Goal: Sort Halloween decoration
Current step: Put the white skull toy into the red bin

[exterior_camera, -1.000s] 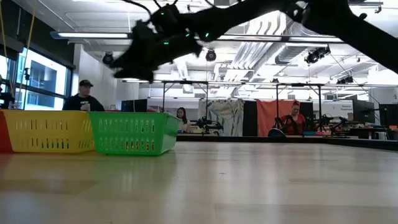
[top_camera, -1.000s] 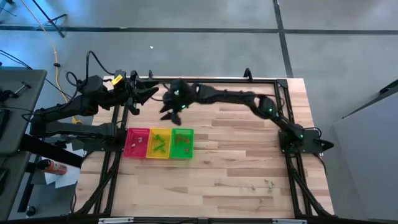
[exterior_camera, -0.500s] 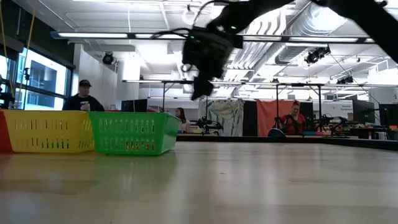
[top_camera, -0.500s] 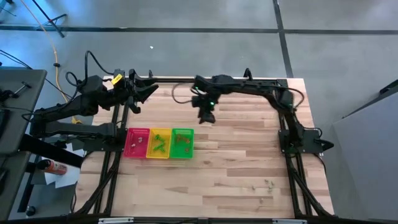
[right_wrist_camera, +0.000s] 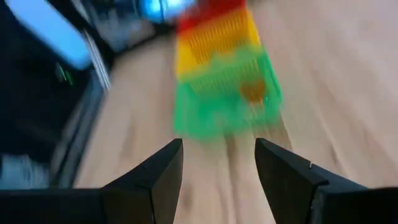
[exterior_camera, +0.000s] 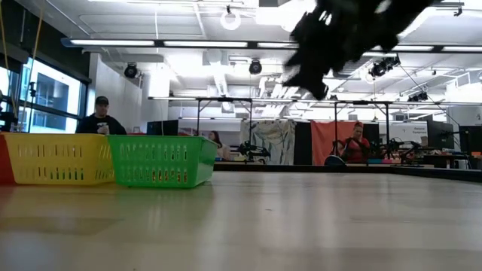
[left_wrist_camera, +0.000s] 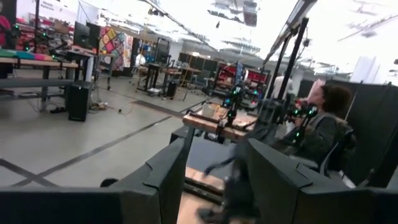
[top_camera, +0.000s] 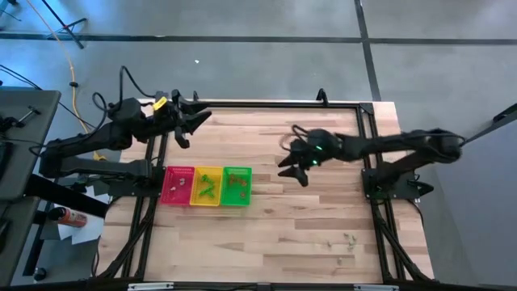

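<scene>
A few tiny green trinkets (top_camera: 349, 238) are left loose near the table's front right corner; others already lie in the red tray (top_camera: 178, 185), yellow tray (top_camera: 208, 186) and green tray (top_camera: 237, 185). The right gripper (top_camera: 292, 168), spread and empty, hangs mid-table. The trinkets could be missed or scattered, being so small. Only the high view shows them. The left gripper (top_camera: 187, 125) is parked, spread, at the far left corner.

Your left gripper (left_wrist_camera: 214, 180) fills the bottom of the frame, its two dark fingers (left_wrist_camera: 163, 180) spread with a clear gap between them and nothing held. Past them you see a wooden table edge (left_wrist_camera: 208, 124) and black frame posts (left_wrist_camera: 291, 56). A dark blurred shape (left_wrist_camera: 233, 193) sits in the gap, possibly the other arm. A seated person (left_wrist_camera: 323, 134) is beyond.
</scene>
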